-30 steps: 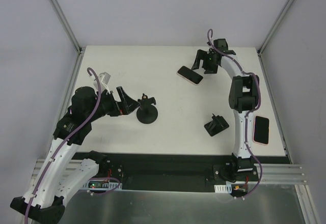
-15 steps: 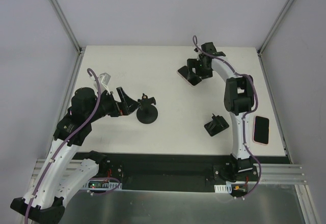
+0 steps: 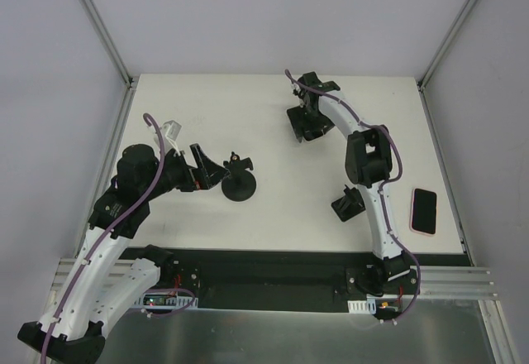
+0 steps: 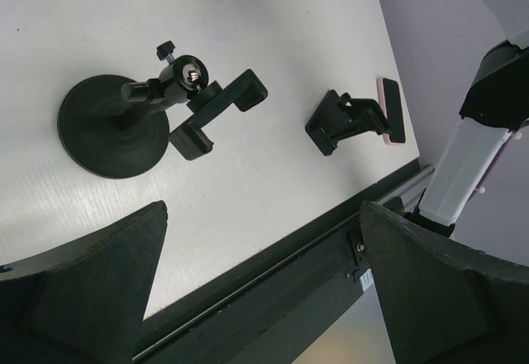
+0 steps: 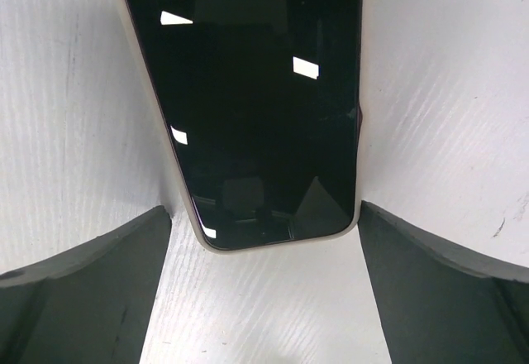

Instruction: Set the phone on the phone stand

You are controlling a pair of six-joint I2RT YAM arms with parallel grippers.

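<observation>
White table (image 3: 273,215) between pale grey walls, an arm at each side
From above, the right gripper (image 3: 304,124) hides most of the black-screened phone in a pale case (image 5: 248,107); the wrist view cuts off its far end, and it lies flat between spread fingers, the right one touching it. The left gripper (image 3: 213,170), jaws apart and empty, faces the black round-based phone stand (image 3: 240,184), well apart from the phone

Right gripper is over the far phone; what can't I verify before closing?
Top view: right gripper covers nearly all of the phone; right arm hides part of the folding stand.
Right wrist view: top edge cuts off the phone's far end; fingers blurred and cut by the bottom edge, so their gap to the table is unclear.
</observation>
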